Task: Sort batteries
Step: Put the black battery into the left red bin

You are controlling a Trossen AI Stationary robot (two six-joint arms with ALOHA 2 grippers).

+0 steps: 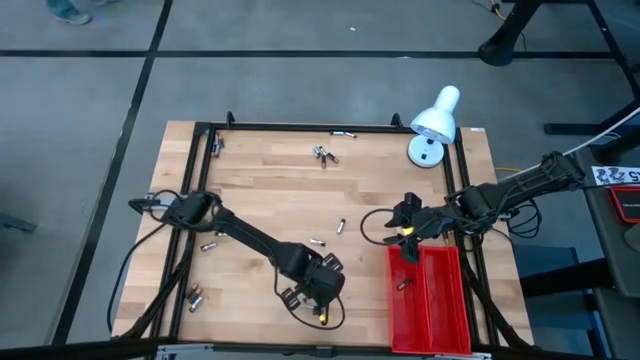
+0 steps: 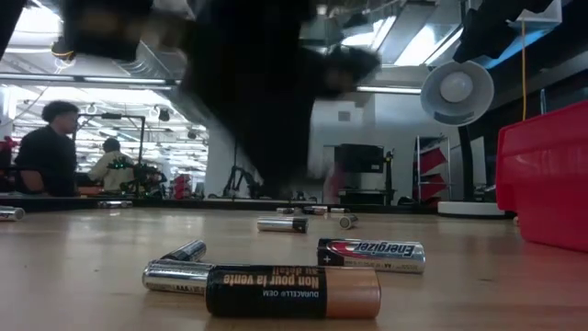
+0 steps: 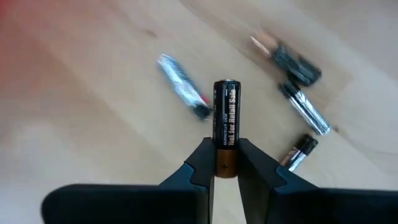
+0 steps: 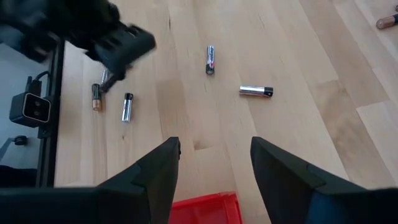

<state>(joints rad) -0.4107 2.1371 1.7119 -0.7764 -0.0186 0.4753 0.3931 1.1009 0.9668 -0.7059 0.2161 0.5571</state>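
My left gripper (image 1: 316, 290) hangs above the table's near middle, shut on a black-and-copper battery (image 3: 226, 121). Loose batteries lie on the wood below it (image 3: 181, 93) (image 3: 303, 109). More lie at mid-table (image 1: 340, 226) and at the far side (image 1: 322, 154). In the low view, a black-and-copper battery (image 2: 292, 291) and a black-and-silver one (image 2: 371, 254) lie on their sides close to the near edge. My right gripper (image 4: 214, 165) is open and empty over the far end of the red tray (image 1: 440, 310). One battery (image 1: 403, 284) lies in the tray. My left gripper pinches the battery's copper end (image 3: 225, 167) between its two fingertips (image 3: 202, 163). The battery lies along the fingers and its black end sticks out past the tips. It appears clear of the table.
A white desk lamp (image 1: 433, 125) stands at the far right corner. A black frame (image 1: 300, 127) runs round the table's edges. More batteries lie at the left side (image 1: 209, 245) (image 1: 195, 297). People sit in the room beyond the table (image 2: 50, 152).
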